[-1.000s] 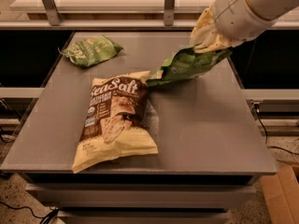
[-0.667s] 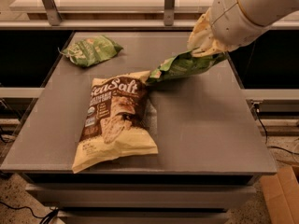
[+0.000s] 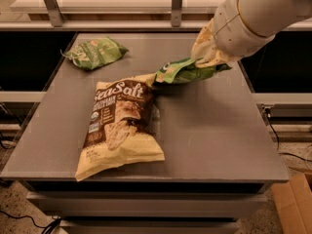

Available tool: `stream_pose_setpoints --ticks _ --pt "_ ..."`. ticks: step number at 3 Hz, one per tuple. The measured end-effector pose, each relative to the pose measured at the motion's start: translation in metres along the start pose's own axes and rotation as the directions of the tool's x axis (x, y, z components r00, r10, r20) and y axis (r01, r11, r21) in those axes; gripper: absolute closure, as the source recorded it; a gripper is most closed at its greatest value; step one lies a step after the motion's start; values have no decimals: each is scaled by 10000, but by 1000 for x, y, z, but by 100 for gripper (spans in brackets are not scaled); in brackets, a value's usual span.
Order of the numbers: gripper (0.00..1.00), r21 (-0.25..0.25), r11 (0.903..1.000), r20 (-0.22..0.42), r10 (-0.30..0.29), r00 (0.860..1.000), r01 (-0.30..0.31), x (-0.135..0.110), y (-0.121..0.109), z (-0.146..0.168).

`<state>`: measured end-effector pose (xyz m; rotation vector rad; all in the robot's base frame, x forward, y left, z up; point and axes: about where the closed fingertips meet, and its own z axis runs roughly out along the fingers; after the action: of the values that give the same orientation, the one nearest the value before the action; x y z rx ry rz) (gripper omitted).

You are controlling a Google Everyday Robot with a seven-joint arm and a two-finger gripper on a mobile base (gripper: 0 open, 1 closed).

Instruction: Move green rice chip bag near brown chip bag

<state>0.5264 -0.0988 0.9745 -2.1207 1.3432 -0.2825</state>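
Observation:
The green rice chip bag (image 3: pixel 186 71) is bright green and hangs tilted just above the grey table (image 3: pixel 219 130), its lower left end close to the top right corner of the brown chip bag (image 3: pixel 119 123). The brown chip bag is large, cream-yellow with a dark brown panel and "Sea Salt" lettering, lying flat at centre left. My gripper (image 3: pixel 208 56) is at the upper right, shut on the right end of the green rice chip bag. The white arm comes in from the top right.
A paler green bag (image 3: pixel 94 52) lies at the table's back left corner. A shelf rail with metal posts (image 3: pixel 177 4) runs behind the table. A cardboard box (image 3: pixel 295 204) sits on the floor at the lower right.
The gripper has lowered the green rice chip bag a little and drawn it slightly left, towards the brown chip bag's top corner. The other bags have not moved.

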Motion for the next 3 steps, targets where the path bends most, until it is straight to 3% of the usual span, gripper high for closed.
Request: stream_pose_setpoints --ticks 3 --pt "100 -1230 9923 625 -91 9980 167 -34 53 -8"
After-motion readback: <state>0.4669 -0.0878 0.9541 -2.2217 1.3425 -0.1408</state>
